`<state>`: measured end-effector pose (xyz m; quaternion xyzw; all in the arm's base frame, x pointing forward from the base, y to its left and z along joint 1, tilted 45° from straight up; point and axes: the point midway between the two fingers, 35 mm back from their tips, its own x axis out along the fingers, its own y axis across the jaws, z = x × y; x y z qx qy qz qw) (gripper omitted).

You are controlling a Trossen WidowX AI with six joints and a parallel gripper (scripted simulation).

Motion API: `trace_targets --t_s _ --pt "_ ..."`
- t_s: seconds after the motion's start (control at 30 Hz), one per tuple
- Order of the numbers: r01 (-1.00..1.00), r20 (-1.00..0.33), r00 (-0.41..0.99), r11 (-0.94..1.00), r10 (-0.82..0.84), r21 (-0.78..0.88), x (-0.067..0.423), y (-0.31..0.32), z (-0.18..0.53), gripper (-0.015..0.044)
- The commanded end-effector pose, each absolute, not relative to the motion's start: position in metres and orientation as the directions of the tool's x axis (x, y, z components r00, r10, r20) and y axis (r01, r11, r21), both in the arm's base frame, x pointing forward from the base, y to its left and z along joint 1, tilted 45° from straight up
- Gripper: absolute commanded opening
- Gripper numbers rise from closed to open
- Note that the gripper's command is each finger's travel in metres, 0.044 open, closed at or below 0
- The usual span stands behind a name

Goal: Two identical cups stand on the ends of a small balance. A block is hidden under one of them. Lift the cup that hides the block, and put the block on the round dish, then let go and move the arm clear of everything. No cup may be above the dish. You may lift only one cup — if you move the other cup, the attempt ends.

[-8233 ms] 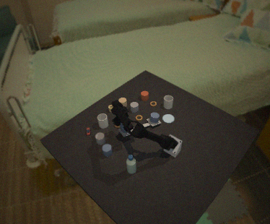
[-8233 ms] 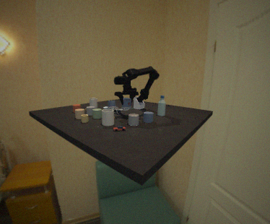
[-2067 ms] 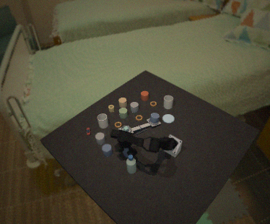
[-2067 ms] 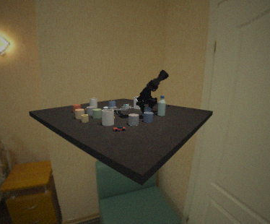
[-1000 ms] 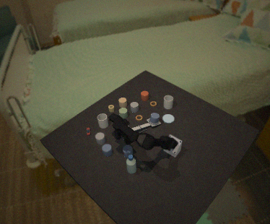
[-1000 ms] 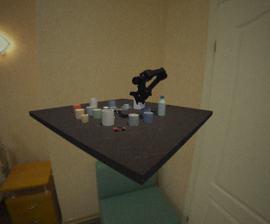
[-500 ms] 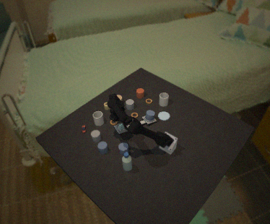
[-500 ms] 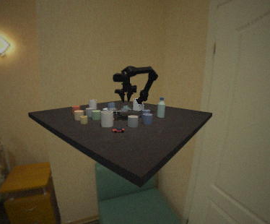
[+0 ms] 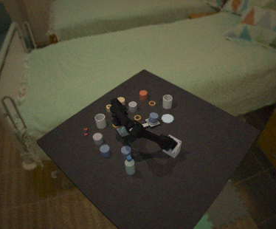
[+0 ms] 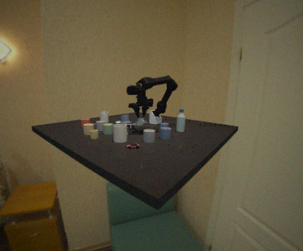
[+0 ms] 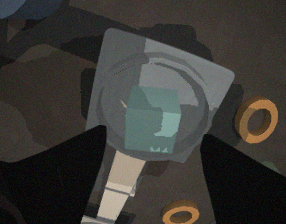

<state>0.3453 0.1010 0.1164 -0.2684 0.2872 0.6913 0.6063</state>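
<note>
A teal block (image 9: 123, 130) (image 11: 153, 120) sits uncovered on the square pan at one end of the balance (image 11: 126, 170) (image 9: 145, 125). A blue cup (image 9: 153, 117) (image 10: 125, 117) stands on the other end. A matching blue cup (image 9: 126, 151) stands on the table near the bottle, off the balance. My gripper (image 10: 141, 116) (image 11: 155, 137) is open and empty, pointing down just above the block, with its fingertips on either side of it. The pale round dish (image 9: 167, 118) lies beyond the cup on the balance, with nothing on it.
A bottle (image 9: 130, 167) (image 10: 181, 122) and another blue cup (image 9: 105, 151) (image 10: 165, 133) stand on the bottle side. Orange rings (image 11: 256, 120) (image 9: 137, 117) lie by the balance. White mugs (image 9: 167, 101) (image 10: 120, 133), a red cup (image 9: 143, 94) and a toy car (image 10: 133, 146) stand around.
</note>
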Motion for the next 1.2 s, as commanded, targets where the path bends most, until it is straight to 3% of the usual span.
trace_targets --t_s 0.0,0.53,0.67,0.9,1.03,1.17 --pt "-0.993 -0.716 -0.121 -0.095 0.688 0.077 0.344 0.105 0.113 0.0260" --pt "-0.993 -0.715 -0.121 -0.095 0.689 0.076 0.340 0.121 0.096 0.0260" --pt "-0.993 -0.715 -0.121 -0.095 0.689 0.076 0.340 0.121 0.096 0.0155" --pt "-0.993 -0.715 -0.121 -0.095 0.689 0.076 0.340 0.121 0.096 0.0108" --pt "-0.993 -0.716 -0.119 -0.093 0.688 0.076 0.342 0.117 0.101 0.0003" --pt "-0.993 -0.717 -0.115 -0.088 0.687 0.074 0.347 0.103 0.115 0.0000"
